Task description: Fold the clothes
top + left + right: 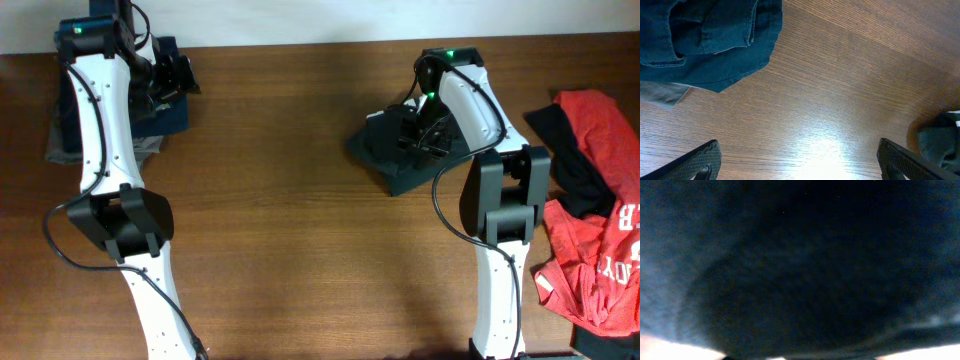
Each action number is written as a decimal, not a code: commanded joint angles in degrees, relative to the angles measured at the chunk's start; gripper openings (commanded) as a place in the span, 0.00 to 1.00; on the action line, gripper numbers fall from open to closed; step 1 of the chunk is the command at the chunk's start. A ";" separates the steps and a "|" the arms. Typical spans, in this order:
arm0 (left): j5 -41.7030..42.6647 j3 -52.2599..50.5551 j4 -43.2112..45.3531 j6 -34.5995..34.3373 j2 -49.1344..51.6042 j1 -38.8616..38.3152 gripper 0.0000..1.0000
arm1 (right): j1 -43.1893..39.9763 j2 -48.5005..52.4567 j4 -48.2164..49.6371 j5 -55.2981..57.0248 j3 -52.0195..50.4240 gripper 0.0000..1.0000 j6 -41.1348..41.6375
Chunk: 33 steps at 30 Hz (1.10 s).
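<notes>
Overhead: the left pincer [172, 78] hangs at the far left corner of the tabletop [300, 250], at the edge of a blue stack [110, 125] of folded clothes. The right pincer [420, 135] is down on a dark garment [385, 160] lying right of centre. From here I cannot tell how its jaws stand. A red shirt [600, 230] lies crumpled at the right edge, with a black garment [565, 150] just beside it.

Left wrist: both fingers [700, 162] stand wide apart over bare wood, gripping nothing. The blue stack fills the upper left corner, and a grey cloth [660, 94] pokes out beneath it.

Right wrist: blurred dark blue cloth fills the frame and no fingers show, so I cannot tell that pincer's state.
</notes>
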 commanded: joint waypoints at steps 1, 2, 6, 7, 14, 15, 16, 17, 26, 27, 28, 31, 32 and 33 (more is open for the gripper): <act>-0.42 0.35 -0.22 0.94 -1.66 -0.17 0.99 | 0.31 -0.63 -0.07 1.11 -0.33 0.13 0.17; -0.42 0.35 -0.22 0.96 -1.66 -0.17 0.99 | 0.31 -0.63 -0.42 1.44 -0.33 0.06 0.20; -0.42 0.35 -0.20 0.94 -1.66 -0.17 0.99 | 0.31 -1.29 -3.72 3.85 -0.31 0.04 -0.04; -0.42 0.35 -0.20 0.94 -1.66 -0.17 0.99 | 0.31 -1.75 -4.85 5.09 -0.31 0.04 -0.04; -0.42 0.35 0.33 0.94 -1.66 -0.17 0.99 | 0.31 -5.64 -11.08 9.38 -0.31 0.04 -3.78; -0.42 0.35 0.33 0.94 -1.66 -0.17 0.99 | 0.31 -5.86 -11.30 9.14 -0.39 0.04 -5.84; -0.42 0.35 0.33 0.94 -1.66 -0.17 0.99 | 0.33 -5.92 -11.30 8.94 -0.48 0.05 -7.39; -0.42 0.35 0.31 0.94 -1.66 -0.17 0.99 | 0.31 -5.92 -11.30 9.11 -0.50 0.06 -8.11; -0.42 0.35 -0.24 0.94 -1.66 -0.17 0.99 | -2.23 -5.95 -11.30 21.38 -0.87 0.05 -5.38; -0.42 0.35 -0.24 0.94 -1.66 -0.17 0.99 | -2.93 -6.05 -11.30 21.35 -0.87 0.04 -5.05; -0.42 0.35 -0.22 0.96 -1.66 -0.17 0.99 | -3.45 -6.10 -11.30 21.38 -0.87 0.04 -4.72; -0.42 0.35 -0.22 0.96 -1.66 -0.17 0.99 | -5.22 -6.23 -11.30 21.44 -0.87 0.18 -4.83; -0.42 0.35 -0.22 0.94 -1.66 -0.17 0.99 | -5.68 -6.23 -11.30 21.57 -0.87 0.19 -5.18; -0.42 0.35 -0.22 0.94 -1.66 -0.17 0.99 | -6.45 -6.23 -11.30 22.25 -0.87 0.19 -5.42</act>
